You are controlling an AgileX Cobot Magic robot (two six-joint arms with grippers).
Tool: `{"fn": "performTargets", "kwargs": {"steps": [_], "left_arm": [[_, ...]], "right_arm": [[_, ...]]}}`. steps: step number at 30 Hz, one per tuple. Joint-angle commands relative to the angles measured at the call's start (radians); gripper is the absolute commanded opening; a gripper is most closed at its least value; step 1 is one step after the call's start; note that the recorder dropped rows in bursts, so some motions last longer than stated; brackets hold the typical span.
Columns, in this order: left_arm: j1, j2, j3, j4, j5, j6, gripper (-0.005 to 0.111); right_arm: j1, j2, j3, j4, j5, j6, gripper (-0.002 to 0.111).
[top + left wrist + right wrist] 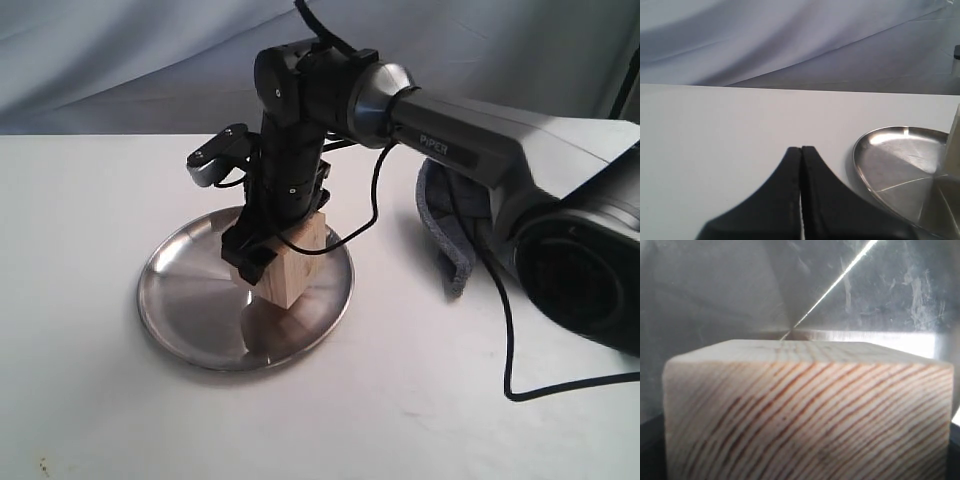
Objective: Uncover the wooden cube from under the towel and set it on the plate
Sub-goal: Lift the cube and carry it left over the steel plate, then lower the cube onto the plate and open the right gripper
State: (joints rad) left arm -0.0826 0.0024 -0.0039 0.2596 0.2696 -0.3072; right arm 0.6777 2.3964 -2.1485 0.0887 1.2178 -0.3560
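The wooden cube (297, 272) is pinched between the fingers of the right gripper (280, 250), right over the middle of the plate (185, 318). Whether it's actually touching the steel can't be told. The towel (445, 232) is seen bunched up off to the right, behind the arm. The left gripper (801, 150) is kept away from the plate, fingers pressed together.

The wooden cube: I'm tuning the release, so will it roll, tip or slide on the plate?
Rolling seems unlikely: the wooden cube has flat faces and square edges. It looks solid and stiff, grain running across the face. It might skid, since the plate is smooth, shiny metal.
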Motion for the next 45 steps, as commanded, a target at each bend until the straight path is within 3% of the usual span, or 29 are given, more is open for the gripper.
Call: {"fn": "performTargets", "kwargs": {"steps": [1,10,12,22,31,45], "left_arm": [[0.003,-0.002,0.004,-0.008,-0.012,0.000,0.000],[0.003,-0.002,0.004,-0.008,-0.012,0.002,0.000],[0.003,-0.002,0.004,-0.008,-0.012,0.002,0.000],[0.003,-0.002,0.004,-0.008,-0.012,0.002,0.000],[0.003,-0.002,0.004,-0.008,-0.012,0.000,0.000],[0.003,-0.002,0.004,-0.008,-0.012,0.000,0.000]], "right_arm": [[0.001,0.005,-0.017,0.006,-0.054,0.032,0.000],[0.001,0.011,-0.017,0.002,-0.087,0.083,0.000],[0.001,0.018,-0.017,-0.002,-0.087,0.083,0.006],[0.001,0.027,-0.017,0.011,-0.089,0.083,0.063],[0.001,0.027,-0.017,0.054,-0.093,0.083,0.094],[0.001,-0.123,-0.017,-0.010,-0.112,0.073,0.098]]}}
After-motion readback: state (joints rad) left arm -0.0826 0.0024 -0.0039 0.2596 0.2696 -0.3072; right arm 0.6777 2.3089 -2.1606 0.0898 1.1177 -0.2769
